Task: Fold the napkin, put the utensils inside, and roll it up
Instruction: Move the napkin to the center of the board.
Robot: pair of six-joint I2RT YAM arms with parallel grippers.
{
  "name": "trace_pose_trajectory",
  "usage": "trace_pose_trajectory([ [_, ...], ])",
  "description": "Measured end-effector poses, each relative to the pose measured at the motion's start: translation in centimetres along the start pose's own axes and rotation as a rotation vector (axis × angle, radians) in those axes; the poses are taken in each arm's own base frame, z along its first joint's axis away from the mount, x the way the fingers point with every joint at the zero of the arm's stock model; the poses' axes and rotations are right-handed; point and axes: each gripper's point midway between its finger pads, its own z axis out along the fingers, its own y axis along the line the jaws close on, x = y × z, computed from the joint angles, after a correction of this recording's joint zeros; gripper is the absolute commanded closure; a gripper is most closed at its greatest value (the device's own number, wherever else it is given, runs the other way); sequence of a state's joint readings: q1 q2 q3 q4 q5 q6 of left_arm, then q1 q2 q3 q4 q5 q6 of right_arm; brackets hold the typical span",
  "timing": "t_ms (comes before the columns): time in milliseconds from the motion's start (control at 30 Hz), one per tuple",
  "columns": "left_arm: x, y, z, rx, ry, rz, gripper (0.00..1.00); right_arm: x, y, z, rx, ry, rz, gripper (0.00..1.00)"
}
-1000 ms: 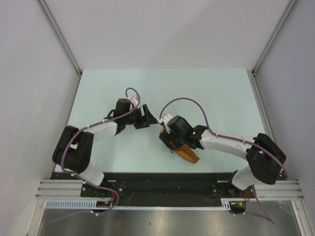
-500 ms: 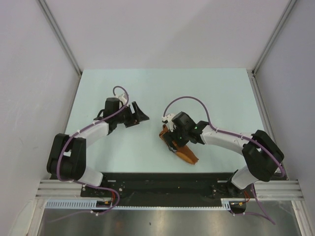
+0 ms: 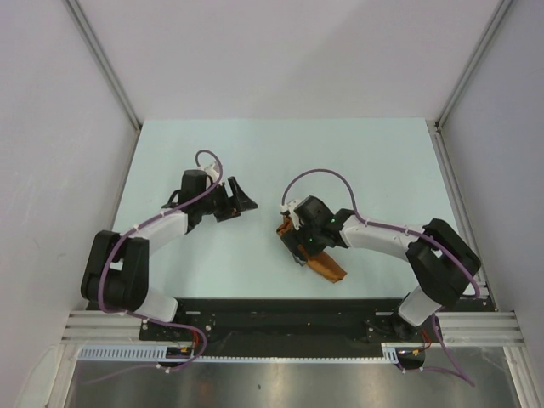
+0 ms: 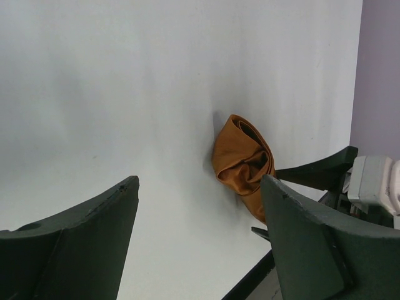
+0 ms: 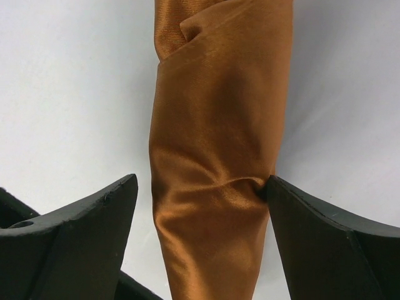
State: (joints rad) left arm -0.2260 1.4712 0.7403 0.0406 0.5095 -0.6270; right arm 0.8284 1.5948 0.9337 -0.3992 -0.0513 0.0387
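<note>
The rust-orange napkin (image 3: 328, 269) lies rolled into a tight tube on the table, near its front edge. In the right wrist view the roll (image 5: 215, 156) runs between my fingers. My right gripper (image 3: 299, 245) is open and straddles it: the right finger (image 5: 312, 231) touches the cloth and dents it, and the left finger (image 5: 81, 231) stands apart. My left gripper (image 3: 243, 202) is open and empty, to the left of the roll. Its wrist view shows the roll's open end (image 4: 241, 157) ahead. The gold spoon is not in view.
The pale table (image 3: 255, 153) is walled at left, right and back. The black rail (image 3: 280, 313) with the arm bases runs along the front edge, close in front of the roll.
My left gripper has drawn back to the left, away from the napkin, and then stopped. My right gripper has stayed over the roll, while its arm has shifted slightly.
</note>
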Motion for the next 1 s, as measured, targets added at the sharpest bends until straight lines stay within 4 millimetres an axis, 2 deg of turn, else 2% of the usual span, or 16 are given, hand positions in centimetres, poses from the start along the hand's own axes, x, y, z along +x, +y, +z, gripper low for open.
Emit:
trace_pose_trajectory([
  [267, 0.3, 0.1, -0.1, 0.011, 0.011, -0.006, 0.17, 0.5, -0.3, 1.3, 0.038, 0.042, 0.007, 0.18],
  [367, 0.2, 0.2, -0.1, 0.011, 0.009, -0.009, 0.17, 0.4, -0.8, 1.5, 0.059, 0.050, 0.024, 0.26],
  [500, 0.2, 0.1, -0.2, 0.019, 0.013, -0.013, 0.17, 0.2, -1.7, 1.6, 0.076, 0.057, 0.070, 0.42],
  [667, 0.1, -0.5, -0.7, 0.041, 0.019, -0.012, 0.17, 0.1, -2.7, 1.5, 0.079, 0.059, 0.145, 0.49],
  [833, -2.4, -2.9, -2.5, 0.088, -0.038, 0.021, 0.17, 0.0, -5.1, 1.4, 0.087, 0.049, 0.263, 0.53],
  [1000, -4.6, -5.1, -4.2, 0.140, -0.091, 0.055, 0.17, -0.6, -9.3, 1.2, 0.109, 0.012, 0.406, 0.55],
])
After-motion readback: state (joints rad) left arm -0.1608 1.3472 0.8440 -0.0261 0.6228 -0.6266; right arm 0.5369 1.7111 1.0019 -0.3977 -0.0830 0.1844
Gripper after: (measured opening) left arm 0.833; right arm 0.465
